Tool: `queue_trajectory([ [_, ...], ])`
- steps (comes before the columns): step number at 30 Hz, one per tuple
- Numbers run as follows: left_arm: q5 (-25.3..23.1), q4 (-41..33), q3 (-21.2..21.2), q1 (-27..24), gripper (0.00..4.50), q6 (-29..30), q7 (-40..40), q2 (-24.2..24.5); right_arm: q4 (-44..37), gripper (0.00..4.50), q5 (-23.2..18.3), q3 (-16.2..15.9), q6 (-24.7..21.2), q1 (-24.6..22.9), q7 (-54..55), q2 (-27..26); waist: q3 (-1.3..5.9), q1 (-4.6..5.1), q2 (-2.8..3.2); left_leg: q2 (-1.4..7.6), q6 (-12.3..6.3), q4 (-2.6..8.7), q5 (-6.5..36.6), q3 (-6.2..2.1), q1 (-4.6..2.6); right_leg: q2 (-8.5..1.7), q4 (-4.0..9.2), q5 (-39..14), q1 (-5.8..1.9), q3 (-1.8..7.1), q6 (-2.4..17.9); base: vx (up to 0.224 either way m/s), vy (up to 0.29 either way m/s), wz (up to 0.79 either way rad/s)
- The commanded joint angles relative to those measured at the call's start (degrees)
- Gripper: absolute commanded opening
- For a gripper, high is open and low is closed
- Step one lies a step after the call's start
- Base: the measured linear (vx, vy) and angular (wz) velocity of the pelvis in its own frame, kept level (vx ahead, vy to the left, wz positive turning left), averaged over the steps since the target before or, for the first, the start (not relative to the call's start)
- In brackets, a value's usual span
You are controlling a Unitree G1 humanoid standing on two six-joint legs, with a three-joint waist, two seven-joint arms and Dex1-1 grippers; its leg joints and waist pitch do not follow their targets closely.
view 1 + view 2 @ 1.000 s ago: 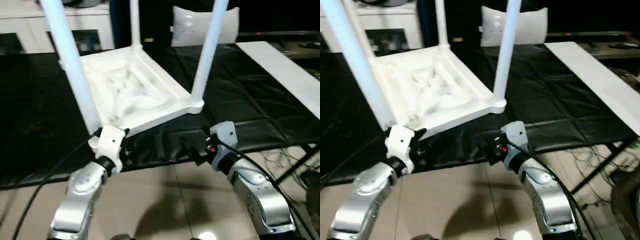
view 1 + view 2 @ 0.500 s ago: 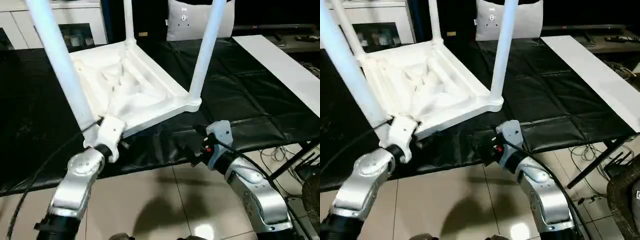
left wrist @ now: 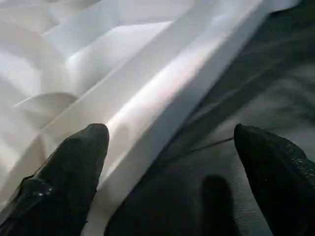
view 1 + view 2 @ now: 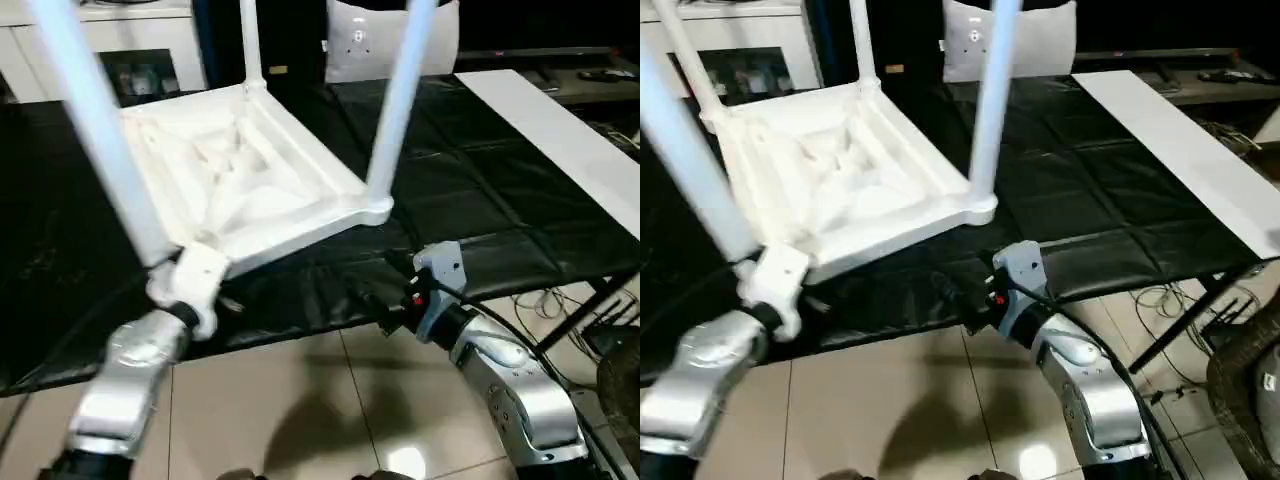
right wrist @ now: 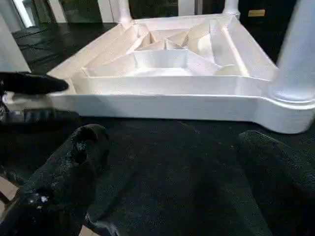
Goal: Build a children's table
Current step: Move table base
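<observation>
Before me, a work surface covered by a black quilted mat [image 4: 480,190]. The children's table [image 4: 240,180] lies upside down directly on it, ribbed underside up and legs standing upward. A long white board [image 4: 560,140] lies along the mat's right side.

Between the left gripper [image 3: 167,162]'s spread jaws lies the table [image 4: 240,180]'s rim; black mat [image 5: 197,167] beyond is bare. Ahead of the right gripper [image 5: 167,172], the rim and one leg [image 5: 298,59] block passage.
</observation>
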State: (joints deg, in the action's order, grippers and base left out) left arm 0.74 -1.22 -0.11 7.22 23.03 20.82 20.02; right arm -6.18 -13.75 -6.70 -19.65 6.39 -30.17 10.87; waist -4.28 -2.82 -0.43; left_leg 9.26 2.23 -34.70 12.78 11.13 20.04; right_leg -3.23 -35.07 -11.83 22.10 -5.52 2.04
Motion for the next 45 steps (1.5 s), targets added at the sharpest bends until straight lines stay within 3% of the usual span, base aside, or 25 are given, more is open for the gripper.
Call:
queue_trajectory([
  [1,-1.4,1.5,2.8,0.6,4.46,1.1,-2.4,1.3,-0.3,4.50,0.3,0.0,0.4,-0.3,0.1,0.4,2.61,-0.28,0.50,4.49,-2.45,4.78,10.1,-2.88,-0.04,-6.15,5.56,-17.3,-2.16,4.56,7.2,0.000,0.000,0.00],
  [7,-3.4,2.5,5.0,1.8,4.46,-0.6,-9.1,0.5,0.1,4.50,0.7,-0.1,0.8,-0.3,0.4,0.4,2.91,-0.50,0.61,4.68,-3.47,4.59,7.0,-2.80,0.08,-6.11,4.61,-8.8,-2.32,4.60,10.0,0.000,0.000,0.00],
  [9,-3.9,2.8,5.2,2.0,4.46,-1.6,-10.6,0.0,0.2,4.50,0.7,-0.1,0.9,-0.3,0.5,0.4,2.87,-0.64,0.58,4.65,-3.85,4.56,6.8,-2.78,0.16,-6.13,4.61,-8.1,-2.36,4.59,10.4,0.000,0.000,0.00],
  [12,-5.9,4.4,6.8,3.3,4.46,-5.7,-17.9,-2.9,0.3,4.50,1.0,0.0,1.0,-0.6,1.0,0.4,2.72,-0.66,0.49,4.65,-3.82,4.59,7.8,-2.71,0.17,-6.19,4.80,-9.6,-2.33,4.60,10.2,0.000,0.000,0.00],
  [13,-5.9,4.7,8.0,3.8,4.46,-6.8,-20.7,-4.2,0.4,4.50,1.3,0.2,1.3,-0.8,1.5,0.4,2.60,-0.68,0.50,4.61,-3.57,4.61,9.2,-2.75,0.11,-6.22,5.21,-12.3,-2.33,4.55,9.4,0.000,0.000,0.00],
  [19,-6.6,5.2,9.9,3.7,4.46,-6.7,-25.9,-5.5,1.2,4.50,3.2,0.9,2.9,-0.8,3.4,0.7,2.42,-0.49,0.27,4.55,-3.22,4.80,10.0,-2.95,0.27,-6.09,5.52,-15.0,-2.19,4.42,7.7,0.000,0.000,0.00],
  [22,-4.5,3.9,10.6,2.7,4.46,-7.0,-23.6,-6.1,1.2,4.50,3.0,1.2,3.0,-0.8,3.5,0.8,2.55,-0.39,0.33,4.62,-3.54,4.68,8.8,-2.97,0.26,-6.21,5.28,-13.0,-2.22,4.49,8.4,0.000,0.000,0.00],
  [26,-1.8,1.9,9.7,0.9,4.46,-6.8,-21.1,-7.7,1.3,4.50,2.6,1.4,-0.2,-0.5,4.5,1.1,2.61,-0.51,0.25,4.58,-4.48,4.51,7.1,-2.73,0.37,-6.09,4.93,-9.8,-2.14,4.54,9.9,0.000,0.000,0.00],
  [30,0.4,0.0,8.8,-0.4,4.46,-6.9,-19.3,-8.7,0.9,4.50,2.8,0.8,1.0,-0.7,3.2,1.6,2.72,-0.77,0.36,4.74,-5.33,4.39,5.8,-2.67,0.58,-6.14,4.68,-6.7,-2.10,4.49,10.5,0.000,0.000,0.00],
  [35,3.9,-6.5,5.5,-5.6,4.46,-6.3,-13.9,-10.3,0.0,4.50,3.1,1.3,1.0,-1.2,4.3,2.1,2.59,-0.84,0.54,4.95,-4.61,4.53,7.6,-2.61,0.64,-6.22,4.86,-8.0,-2.12,4.60,10.8,0.000,0.000,0.00],
  [40,3.6,-8.3,3.7,-8.1,4.46,-9.0,-14.2,-11.7,0.8,4.50,4.0,2.8,-0.7,-1.0,8.8,0.1,2.36,-0.65,0.13,4.74,-4.06,4.70,9.0,-2.63,0.73,-6.11,5.57,-13.7,-2.04,4.51,8.5,0.000,0.000,0.00],
  [41,3.6,-8.3,3.5,-8.6,4.46,-9.2,-14.2,-12.0,1.0,4.50,4.4,2.6,-3.2,-0.7,9.9,-0.2,2.31,-0.59,0.19,4.58,-4.08,4.70,9.0,-2.61,0.88,-6.30,5.61,-14.7,-2.11,4.62,8.2,0.000,0.000,0.00],
  [42,3.6,-8.3,3.5,-8.6,4.46,-9.2,-14.2,-12.0,1.0,4.50,4.4,2.6,-3.2,-0.7,9.9,-0.2,2.43,-0.79,0.05,4.22,-5.11,4.40,8.4,-2.36,0.96,-7.15,5.65,-15.2,-2.35,5.15,8.8,0.000,0.000,0.00],
  [44,3.3,-7.8,3.3,-9.0,4.46,-9.4,-14.2,-12.1,1.1,4.50,5.7,1.6,-4.3,-0.6,10.3,0.2,2.49,-1.42,-0.15,3.75,-7.80,3.12,6.1,-2.42,1.69,-9.79,6.35,-15.6,-3.30,6.62,10.9,0.000,0.000,0.00],
  [45,3.4,-7.9,3.4,-9.1,4.46,-9.3,-14.0,-12.1,1.3,4.50,6.4,1.3,-3.8,-0.5,10.6,0.4,2.72,-2.25,-0.42,3.79,-9.26,0.88,4.4,-3.18,2.39,-13.05,7.30,-15.9,-4.29,8.56,12.6,0.000,0.000,0.00],
])
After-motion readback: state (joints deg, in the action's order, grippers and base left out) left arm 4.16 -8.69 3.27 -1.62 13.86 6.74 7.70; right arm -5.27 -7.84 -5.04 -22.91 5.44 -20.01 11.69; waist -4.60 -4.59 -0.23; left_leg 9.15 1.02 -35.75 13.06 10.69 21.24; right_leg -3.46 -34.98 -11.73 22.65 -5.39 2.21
